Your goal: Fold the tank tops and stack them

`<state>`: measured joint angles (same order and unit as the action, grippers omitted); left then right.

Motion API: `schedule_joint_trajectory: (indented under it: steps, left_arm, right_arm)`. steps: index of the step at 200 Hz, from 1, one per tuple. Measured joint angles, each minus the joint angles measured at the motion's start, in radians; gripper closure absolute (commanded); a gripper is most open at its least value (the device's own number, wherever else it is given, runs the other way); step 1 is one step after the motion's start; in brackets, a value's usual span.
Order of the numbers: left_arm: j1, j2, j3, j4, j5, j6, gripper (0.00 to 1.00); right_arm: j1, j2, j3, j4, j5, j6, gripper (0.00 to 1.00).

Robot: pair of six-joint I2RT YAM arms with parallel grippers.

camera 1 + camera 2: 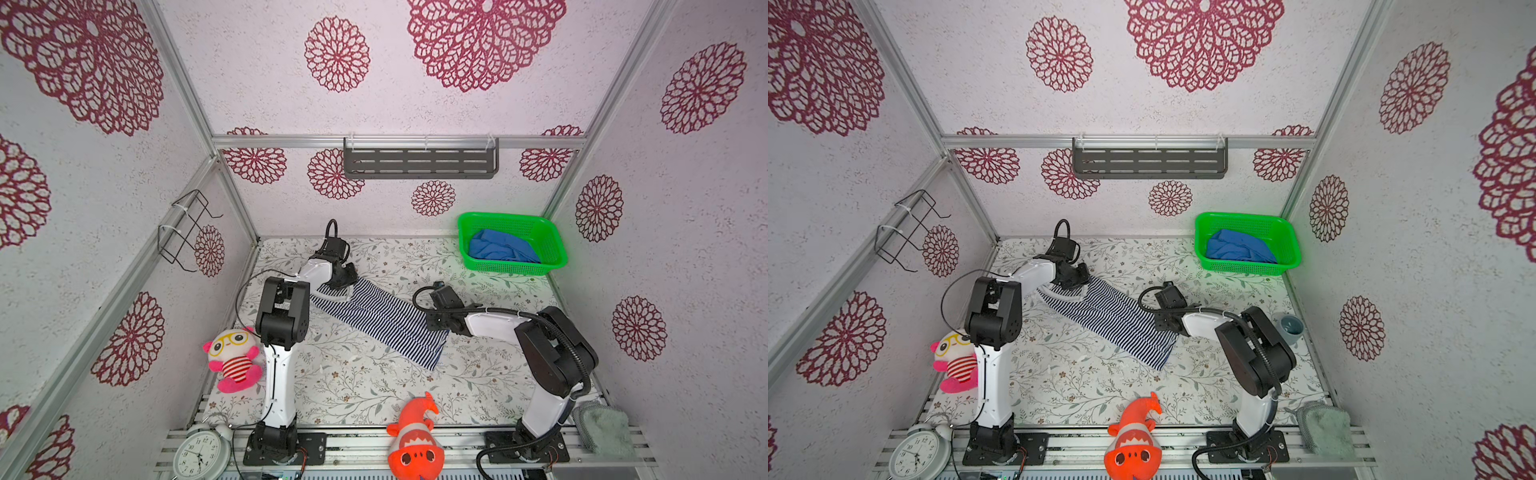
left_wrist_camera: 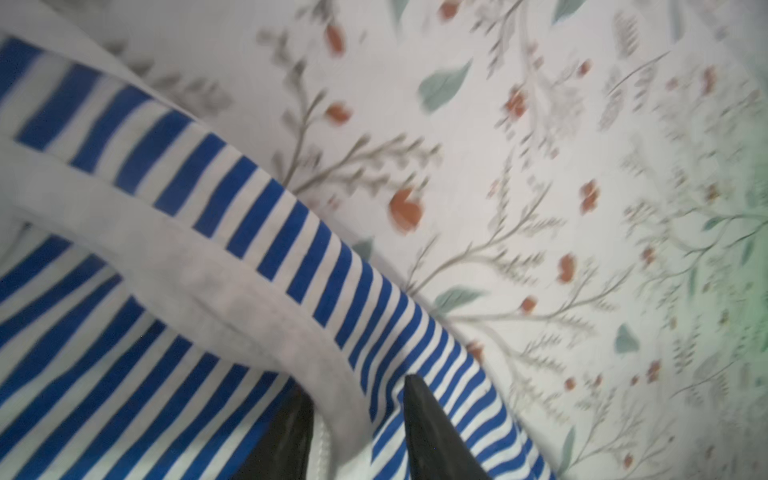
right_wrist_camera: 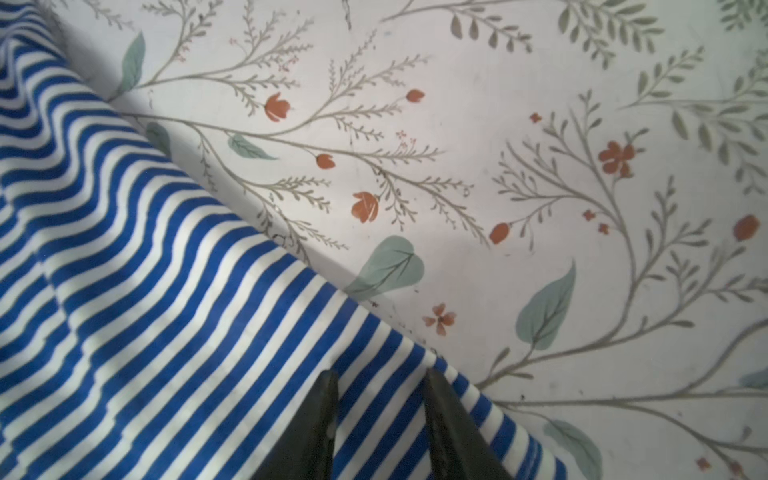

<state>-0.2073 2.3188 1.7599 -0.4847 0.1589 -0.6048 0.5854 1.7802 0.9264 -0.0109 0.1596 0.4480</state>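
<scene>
Flowered walls (image 1: 374,83) enclosed the floral table (image 1: 353,386). The striped tank top (image 1: 382,320) lay central, the blue tank top (image 1: 498,247) in a basket (image 1: 555,249) at two o'clock. The left gripper (image 2: 357,386) straddled the striped one's trim; the right gripper (image 3: 380,378) straddled its hem, jaws apart, grip unclear. Only a top view showed a cup (image 1: 1291,328).

left arm (image 1: 276,374): white shells, boxy black joint housings, thin black cable (image 1: 243,291) alongside | right arm (image 1: 494,322): same white and black, ribbed black hose (image 1: 582,365) held by white ties | base plates (image 1: 286,449): black, silver screws, red-and-black wires | left gripper (image 2: 359,388), right gripper (image 3: 380,376): glossy black tapered fingers
</scene>
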Motion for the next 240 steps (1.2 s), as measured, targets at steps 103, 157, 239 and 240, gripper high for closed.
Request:
schedule_joint_trajectory:
  steps: [103,157,239,240]
  left_arm:
    - [-0.118,0.334,0.578,-0.123,0.13,0.153,0.43]
    - [-0.03,0.133,0.334,-0.167,0.053,0.174,0.52]
    - [0.008,0.279,0.498,-0.187,0.068,0.101,0.55]
    - [0.008,0.282,0.502,-0.188,0.069,0.101,0.55]
  right_arm:
    - [0.116,-0.139,-0.005,-0.096,0.055,0.116,0.48]
    - [-0.016,-0.038,0.132,-0.109,0.015,0.056,0.58]
    - [0.004,0.014,0.043,-0.058,-0.034,0.074,0.66]
    - [0.006,0.012,0.039,-0.054,-0.034,0.078,0.66]
